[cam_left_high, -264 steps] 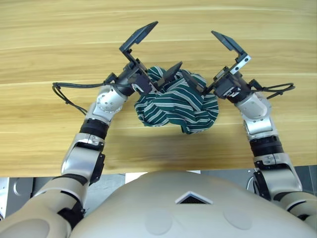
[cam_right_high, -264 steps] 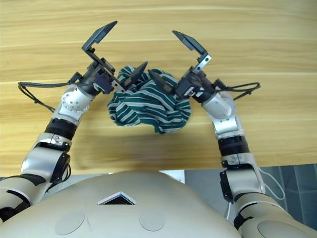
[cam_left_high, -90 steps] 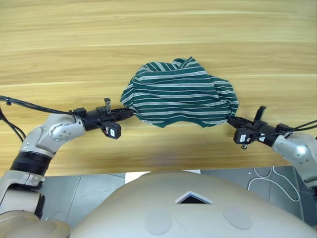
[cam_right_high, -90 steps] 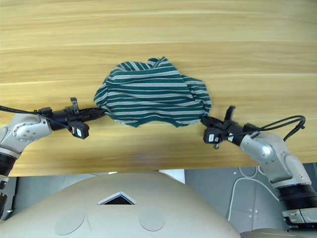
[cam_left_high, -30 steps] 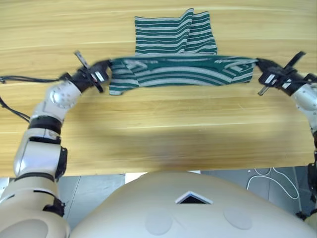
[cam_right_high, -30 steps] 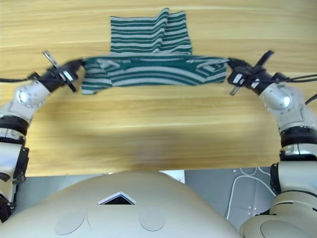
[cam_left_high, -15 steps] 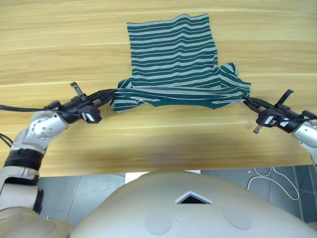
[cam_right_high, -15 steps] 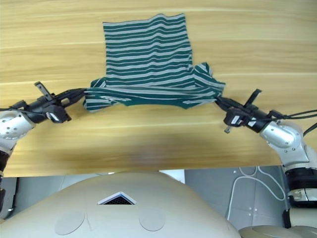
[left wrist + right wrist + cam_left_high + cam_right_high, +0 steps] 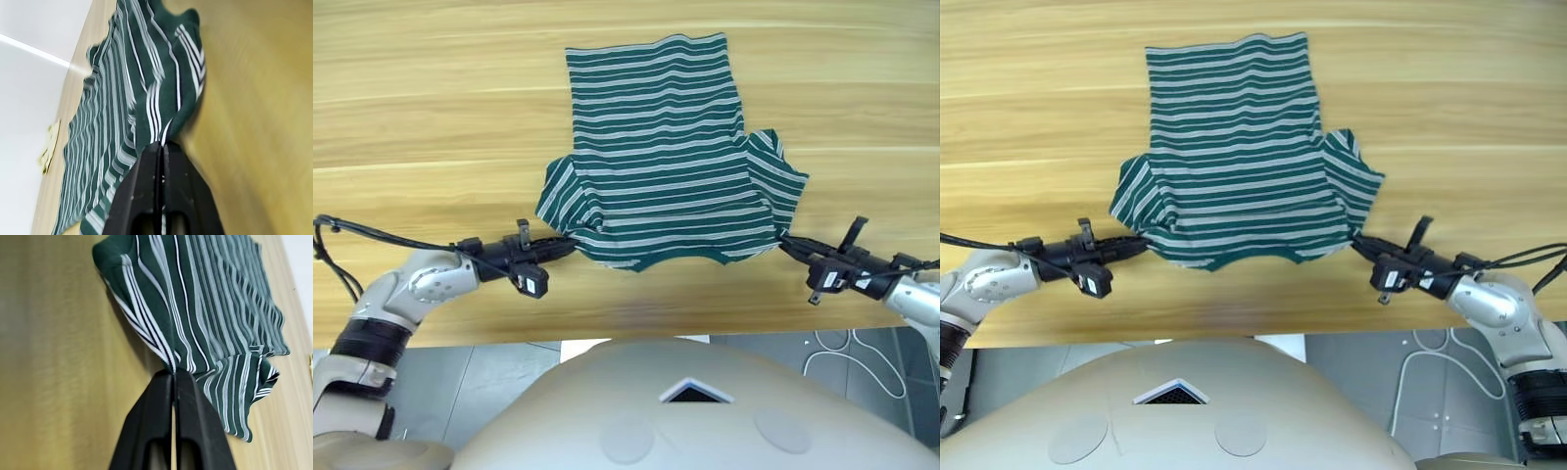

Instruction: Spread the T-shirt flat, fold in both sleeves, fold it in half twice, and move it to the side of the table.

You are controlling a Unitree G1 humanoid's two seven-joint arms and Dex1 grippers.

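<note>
A green T-shirt (image 9: 661, 147) with white stripes lies spread on the wooden table (image 9: 431, 117), its hem at the far side and its neck edge toward me. Both short sleeves stick out at the sides. My left gripper (image 9: 566, 242) is shut on the shirt's near left shoulder corner; the pinched cloth (image 9: 168, 129) shows between the black fingers in the left wrist view. My right gripper (image 9: 784, 242) is shut on the near right shoulder corner (image 9: 168, 363). Both arms are stretched low over the table's near edge.
Bare wood surrounds the shirt on the left, the right and the far side. The table's near edge (image 9: 607, 333) runs just behind the grippers. Cables (image 9: 372, 233) (image 9: 1518, 257) trail from the left arm and from the right arm.
Both grippers have pulled the shoulder corners toward me and lowered them, so the bunched near part of the shirt now lies flatter and wider on the table.
</note>
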